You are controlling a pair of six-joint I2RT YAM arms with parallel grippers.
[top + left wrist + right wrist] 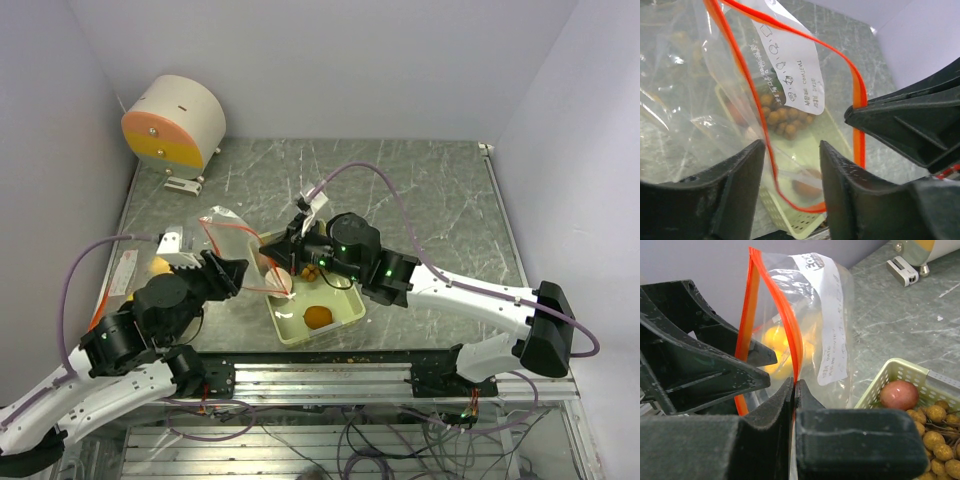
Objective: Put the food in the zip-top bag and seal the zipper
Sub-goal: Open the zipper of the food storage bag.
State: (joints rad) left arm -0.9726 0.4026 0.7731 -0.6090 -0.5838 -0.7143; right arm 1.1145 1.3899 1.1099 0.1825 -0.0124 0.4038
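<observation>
Collapse of the bag mouth is your main risk here. Your right claw [794, 382] is pinched together on the orange zipper rim [746, 310] of the clear plastic zip-top bag [228, 232]. Your left claw [791, 147] stands apart, with the rim running loose between its fingers and gripped by neither. With only one spot held, the mouth may sag or fold shut, and anything you drop in could hit the film and roll across the grey marbled counter [420, 200]. Nothing sits inside the bag yet; an item's weight could drag the rim out of the right claw's pinch, or tip the bag so it spills. The bunch of small brown berries [940, 440], the reddish apple [899, 394] and one yellow-orange round fruit [319, 317] lie in the pale green rectangular plastic tray [345, 305], just beside the bag. Both claws crowd close there, so a careless reach could knock them together or snag the tray.
</observation>
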